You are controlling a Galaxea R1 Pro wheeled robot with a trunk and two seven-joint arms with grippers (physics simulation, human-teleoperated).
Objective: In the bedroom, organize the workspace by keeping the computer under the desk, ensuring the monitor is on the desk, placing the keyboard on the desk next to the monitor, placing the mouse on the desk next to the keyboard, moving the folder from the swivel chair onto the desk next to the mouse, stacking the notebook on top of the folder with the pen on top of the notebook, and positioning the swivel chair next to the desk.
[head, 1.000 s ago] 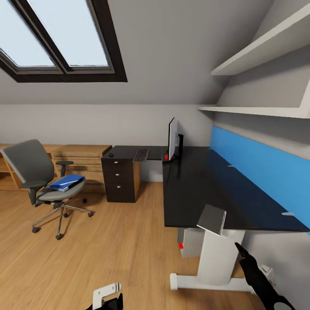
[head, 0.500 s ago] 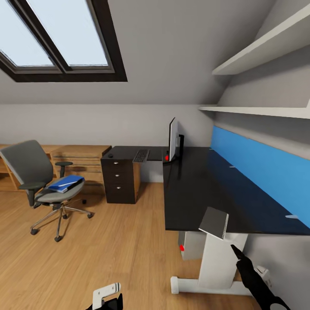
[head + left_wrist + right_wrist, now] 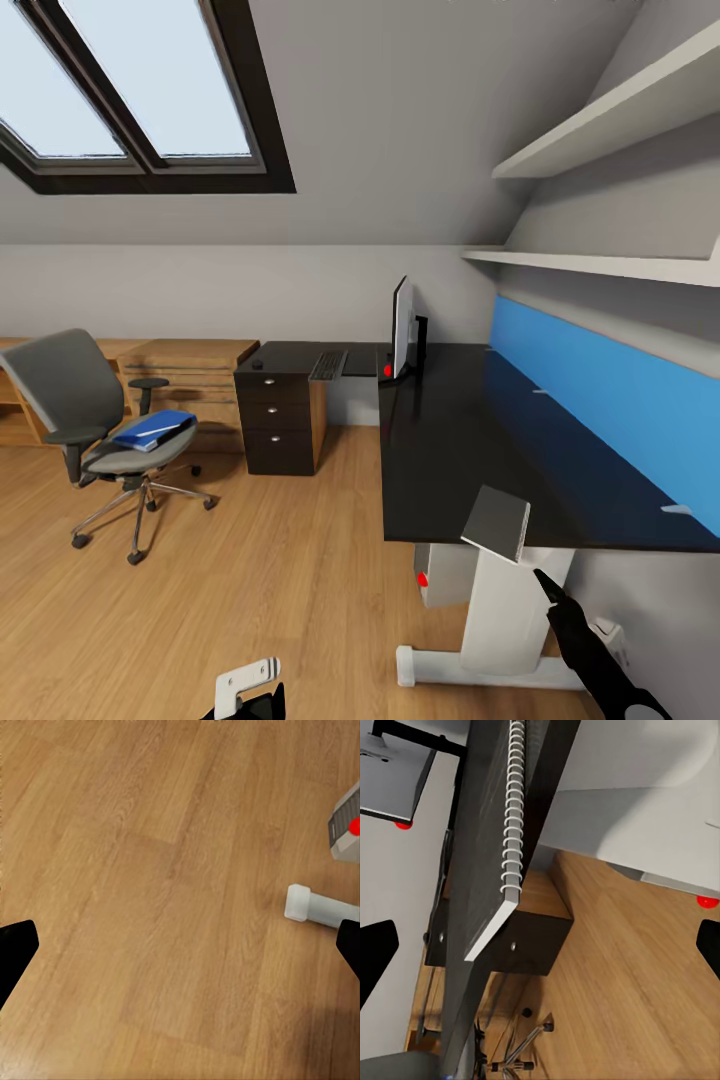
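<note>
Pen (image 3: 155,428) barely discernible atop folder (image 3: 152,427).

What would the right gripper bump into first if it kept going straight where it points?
Most likely the notebook. Seen from the right gripper, its spiral edge lies straight ahead, and from the head it juts over the desk edge just above the gripper. Depth is hard to judge, so it might slip past.

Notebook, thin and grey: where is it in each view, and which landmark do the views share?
Head view: thin grey spiral-bound notebook at the black desk's near edge.
Right wrist view: the notebook straight ahead, white spiral edge facing the camera.
Left wrist view: wooden floor and white desk foot.
Shared landmark: grey computer's red dot.
</note>
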